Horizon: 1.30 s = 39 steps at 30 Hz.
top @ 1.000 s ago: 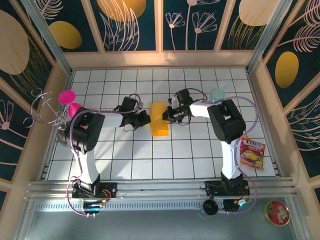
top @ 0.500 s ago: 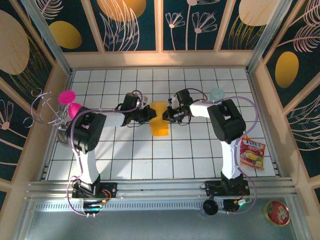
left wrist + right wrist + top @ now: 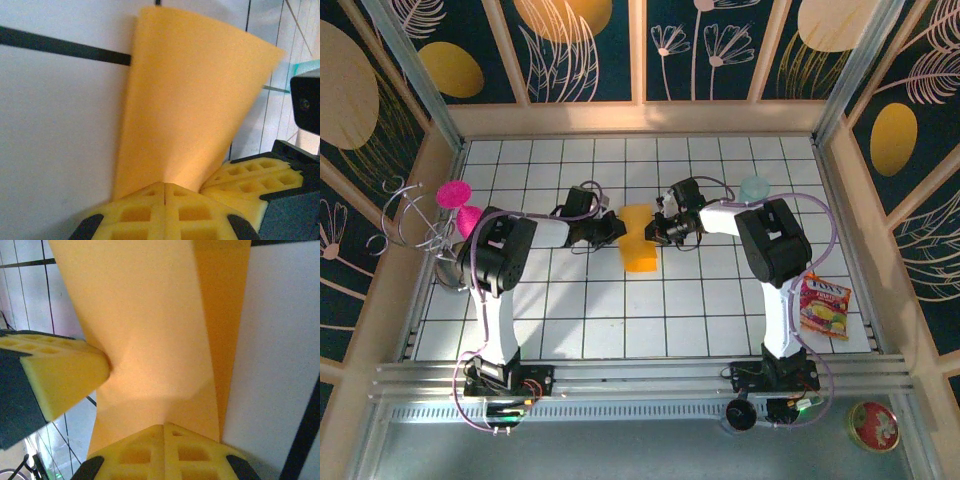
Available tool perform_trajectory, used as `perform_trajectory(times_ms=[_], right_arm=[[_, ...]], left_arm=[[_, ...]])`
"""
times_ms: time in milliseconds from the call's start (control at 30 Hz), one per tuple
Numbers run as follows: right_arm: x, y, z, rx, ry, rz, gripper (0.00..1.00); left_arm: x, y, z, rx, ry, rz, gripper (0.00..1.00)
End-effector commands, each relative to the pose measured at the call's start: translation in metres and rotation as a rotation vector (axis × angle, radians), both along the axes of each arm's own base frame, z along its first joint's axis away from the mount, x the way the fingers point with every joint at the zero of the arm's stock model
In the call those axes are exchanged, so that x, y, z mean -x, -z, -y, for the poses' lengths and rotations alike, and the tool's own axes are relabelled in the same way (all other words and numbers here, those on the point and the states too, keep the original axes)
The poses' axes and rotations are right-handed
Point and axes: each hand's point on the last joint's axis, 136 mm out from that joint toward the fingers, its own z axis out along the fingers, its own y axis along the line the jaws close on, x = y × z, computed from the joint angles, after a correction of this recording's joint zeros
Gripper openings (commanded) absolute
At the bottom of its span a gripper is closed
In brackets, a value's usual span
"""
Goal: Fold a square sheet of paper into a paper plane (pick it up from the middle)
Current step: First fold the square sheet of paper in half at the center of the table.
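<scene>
Presently: square sheet of paper (image 3: 640, 243) pressed from left by left gripper (image 3: 612, 229), pinched from right by right gripper (image 3: 657, 228). Right jaws closed on it, left jaws shut empty (sheet curved between them). Right grip judged to steady it for creasing.

- The near rows of the desk (image 3: 620, 320) lie bare, open for passing.
- The left end effector (image 3: 616, 229) and right end effector (image 3: 655, 229) flank the paper (image 3: 640, 250), blocking both sides.
- A teal cup (image 3: 755, 187) stands just behind the right arm.

**Two robot arms meeting tip to tip**

The white-and-black left arm (image 3: 492, 290) and right arm (image 3: 772, 270) bend inward over mid-table. The left gripper (image 3: 616, 228) and right gripper (image 3: 654, 228) face each other, close together. Each presses its yellow foam pads (image 3: 150, 212) together, the right pinching a thin orange-yellow sheet of paper (image 3: 640, 248), the left pressing on it.
</scene>
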Motion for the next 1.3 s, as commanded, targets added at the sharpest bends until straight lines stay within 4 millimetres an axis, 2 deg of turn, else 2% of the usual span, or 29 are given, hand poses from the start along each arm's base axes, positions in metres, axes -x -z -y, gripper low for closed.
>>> perform_trajectory(times_ms=[0, 67, 133, 233, 300, 367, 433, 533, 733, 900, 1000, 1067, 1133, 1267], right_arm=[[0.054, 0.123, 0.107, 0.533, 0.087, -0.204, 0.00], [0.053, 0.123, 0.106, 0.529, 0.088, -0.202, 0.00], [0.053, 0.122, 0.105, 0.525, 0.088, -0.201, 0.00], [0.054, 0.121, 0.105, 0.520, 0.090, -0.203, 0.00], [0.053, 0.121, 0.104, 0.517, 0.090, -0.200, 0.00], [0.054, 0.122, 0.104, 0.518, 0.091, -0.204, 0.00], [0.055, 0.123, 0.105, 0.517, 0.093, -0.206, 0.00], [0.058, 0.125, 0.107, 0.523, 0.093, -0.213, 0.00], [0.060, 0.127, 0.110, 0.537, 0.091, -0.214, 0.00], [0.062, 0.129, 0.115, 0.552, 0.096, -0.215, 0.00], [0.062, 0.130, 0.115, 0.554, 0.095, -0.215, 0.00], [0.062, 0.130, 0.115, 0.553, 0.093, -0.214, 0.00], [0.061, 0.129, 0.115, 0.553, 0.094, -0.212, 0.00], [0.060, 0.128, 0.114, 0.549, 0.098, -0.209, 0.00]], left_arm=[[0.000, 0.027, -0.054, -0.145, -0.101, -0.048, 0.00], [-0.003, 0.018, -0.061, -0.142, -0.116, -0.030, 0.00], [-0.009, -0.002, -0.057, -0.123, -0.114, 0.012, 0.00], [-0.014, -0.034, -0.038, -0.078, -0.104, 0.076, 0.00], [-0.012, -0.045, -0.015, -0.055, -0.068, 0.101, 0.00], [-0.009, -0.047, 0.008, -0.020, -0.032, 0.102, 0.00], [-0.010, -0.042, 0.024, 0.013, -0.014, 0.092, 0.00], [-0.015, -0.028, 0.034, 0.023, -0.003, 0.069, 0.00], [-0.020, 0.002, 0.030, -0.041, 0.001, 0.026, 0.00], [-0.014, 0.032, -0.015, -0.168, -0.094, -0.025, 0.00], [-0.014, 0.037, -0.049, -0.197, -0.151, -0.040, 0.00], [-0.019, 0.032, -0.066, -0.223, -0.179, -0.027, 0.00], [-0.026, 0.017, -0.068, -0.237, -0.174, 0.013, 0.00], [-0.037, -0.032, -0.038, -0.158, -0.107, 0.131, 0.00]])
